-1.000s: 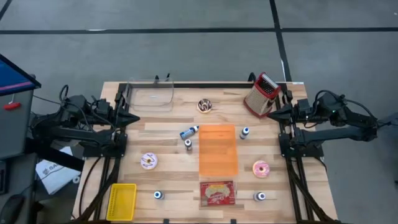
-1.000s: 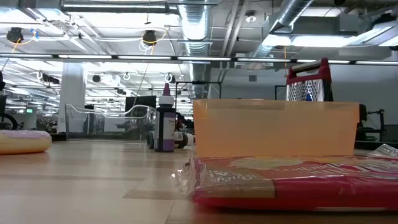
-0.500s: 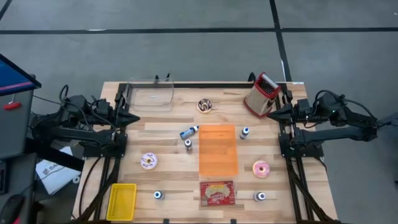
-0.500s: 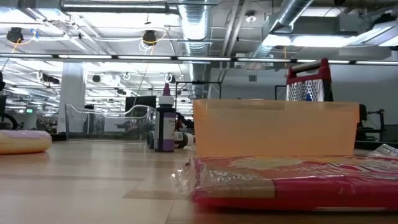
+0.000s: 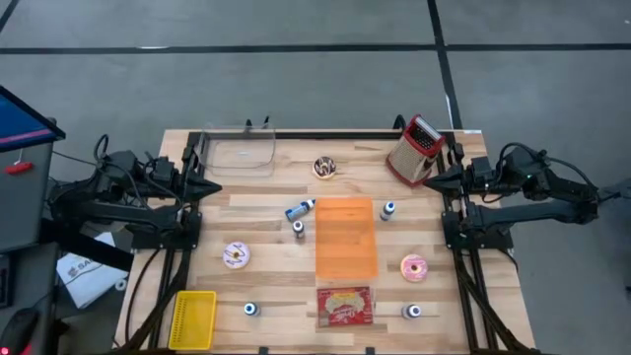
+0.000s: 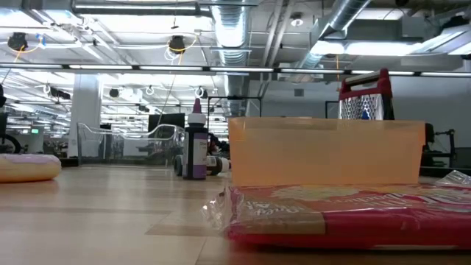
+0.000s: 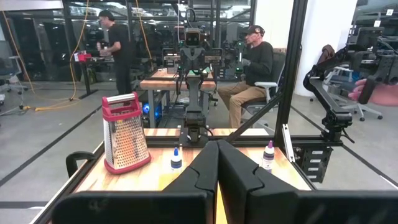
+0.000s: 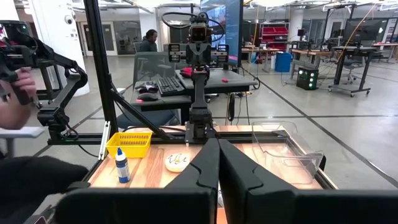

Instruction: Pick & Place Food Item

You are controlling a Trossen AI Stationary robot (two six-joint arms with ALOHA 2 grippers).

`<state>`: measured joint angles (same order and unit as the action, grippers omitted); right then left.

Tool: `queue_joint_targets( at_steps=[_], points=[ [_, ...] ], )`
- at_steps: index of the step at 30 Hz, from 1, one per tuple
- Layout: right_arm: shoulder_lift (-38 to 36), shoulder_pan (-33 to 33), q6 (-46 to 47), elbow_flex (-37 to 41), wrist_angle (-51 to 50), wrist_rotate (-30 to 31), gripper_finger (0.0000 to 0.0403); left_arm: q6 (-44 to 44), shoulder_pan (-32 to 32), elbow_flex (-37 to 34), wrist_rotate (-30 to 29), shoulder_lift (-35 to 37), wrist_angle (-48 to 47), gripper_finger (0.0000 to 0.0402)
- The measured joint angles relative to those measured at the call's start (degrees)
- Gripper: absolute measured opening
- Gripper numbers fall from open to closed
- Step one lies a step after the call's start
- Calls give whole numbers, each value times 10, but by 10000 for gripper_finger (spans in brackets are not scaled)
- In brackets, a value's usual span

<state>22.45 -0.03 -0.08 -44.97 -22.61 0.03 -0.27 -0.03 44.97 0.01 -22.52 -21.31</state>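
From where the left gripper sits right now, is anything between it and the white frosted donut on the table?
Nothing visible blocks it. In the high view the left gripper is shut at the table's left edge, and the white frosted donut lies on bare wood nearer the front. The closest small bottle stands off to the side, clear of that path.

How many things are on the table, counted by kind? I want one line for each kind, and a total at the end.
Doughnuts: 3 (white, pink, chocolate)
Small bottles: 5 ()
Bins: 3 (orange, clear, yellow basket)
Grater: 1
Red snack packet: 1
Total: 13
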Motion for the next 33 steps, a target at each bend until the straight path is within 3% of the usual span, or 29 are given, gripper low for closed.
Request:
queue_joint_targets(
  at_steps=[4,7,17,23,27,30,33],
  points=[
    [2,0,4,0,38,0,0,1,0,0,-1,-6,22,0],
    [6,4,102,0,71,0,0,-9,0,0,-17,-20,56,0],
    [4,4,296,0,128,0,0,-207,0,-9,3,-93,70,0],
    [11,17,300,0,82,-77,0,-237,-9,-63,88,-149,113,0],
    [23,42,271,0,86,-172,0,-226,-65,-113,153,-175,245,0],
    [24,72,215,0,95,-206,0,-177,-129,-143,155,-179,354,0],
    [21,101,166,0,109,-208,0,-117,-195,-154,119,-169,430,0]
  ],
)
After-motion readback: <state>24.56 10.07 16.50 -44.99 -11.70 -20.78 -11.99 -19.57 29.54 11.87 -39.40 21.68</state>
